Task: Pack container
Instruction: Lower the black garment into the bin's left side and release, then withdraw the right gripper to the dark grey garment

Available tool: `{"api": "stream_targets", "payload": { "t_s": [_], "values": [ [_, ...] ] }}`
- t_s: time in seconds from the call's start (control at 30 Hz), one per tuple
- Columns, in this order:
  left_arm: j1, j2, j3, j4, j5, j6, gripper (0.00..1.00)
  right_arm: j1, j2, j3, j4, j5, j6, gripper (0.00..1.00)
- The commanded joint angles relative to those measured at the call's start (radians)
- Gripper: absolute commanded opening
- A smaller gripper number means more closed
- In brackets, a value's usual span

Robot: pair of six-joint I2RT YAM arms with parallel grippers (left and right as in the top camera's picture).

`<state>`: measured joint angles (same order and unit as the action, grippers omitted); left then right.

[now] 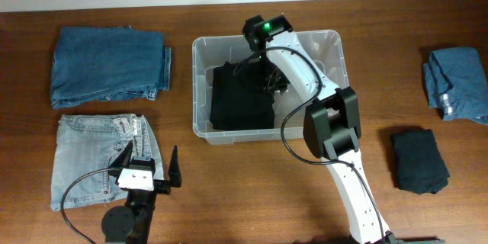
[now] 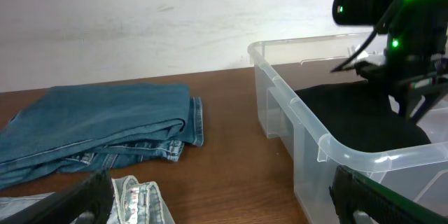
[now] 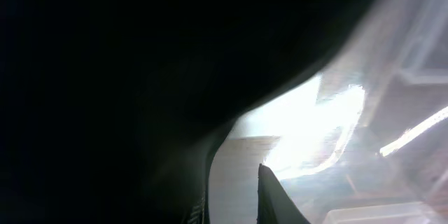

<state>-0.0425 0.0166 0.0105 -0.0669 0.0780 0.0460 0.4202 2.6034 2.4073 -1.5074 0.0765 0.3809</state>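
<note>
Container: the clear bin sits at mid-table between the clothing piles, with a black garment folded in its left half.
Left gripper: nearest you, its claw spread wide and empty, it hovers over the inner edge of the pale jeans. If you lower it from here, you will likely pinch only one layer and pull the fold apart.
Black folded cloth: near right, well apart from the bin, not yet packed.
Black cable: it loops just beside the bin's front rim. If you swing the right arm, the loop could hook that rim.
Right gripper: it is down inside the bin at the black garment's right edge. You cannot tell whether its claw is clamped on cloth or clear of it.
Risk, snag: if fabric is caught between the fingers, lifting away would drag the garment up and spoil the fold.
Risk, bin: the right wrist stands near the far wall, so a sideways pull could shove the light bin across the table.
Dark jeans: far left, unpacked.
Blue garment: far right, cut off by the frame's edge.
Hidden: the right wrist view is black over about its left half, with bright clear plastic at right. From above, the wrist covers its own fingertips. You cannot make out the bin's base.
</note>
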Motion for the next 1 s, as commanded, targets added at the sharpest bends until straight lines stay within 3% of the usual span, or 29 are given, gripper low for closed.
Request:
{"api": "stream_targets", "payload": {
  "t_s": [0.0, 0.47, 0.57, 0.7, 0.83, 0.97],
  "values": [
    [0.006, -0.005, -0.001, -0.008, 0.004, 0.016, 0.99, 0.018, -0.005, -0.032, 0.011, -0.027, 0.005, 0.17],
    [0.006, -0.005, -0.001, -0.008, 0.004, 0.016, 0.99, 0.057, -0.007, -0.030, 0.041, -0.085, -0.010, 0.14],
    [0.006, -0.005, -0.001, -0.008, 0.004, 0.016, 0.99, 0.050, -0.017, 0.012, -0.003, -0.042, 0.011, 0.24],
    [0.006, -0.005, -0.001, -0.008, 0.004, 0.016, 0.99, 0.050, -0.052, 0.101, -0.080, 0.034, 0.019, 0.27],
    [0.006, -0.005, -0.001, -0.008, 0.004, 0.016, 0.99, 0.045, -0.119, 0.245, -0.192, 0.127, 0.014, 0.38],
    [0.006, -0.005, -0.001, -0.008, 0.004, 0.016, 0.99, -0.023, -0.279, 0.254, -0.192, 0.142, -0.011, 0.49]
  ]
}}
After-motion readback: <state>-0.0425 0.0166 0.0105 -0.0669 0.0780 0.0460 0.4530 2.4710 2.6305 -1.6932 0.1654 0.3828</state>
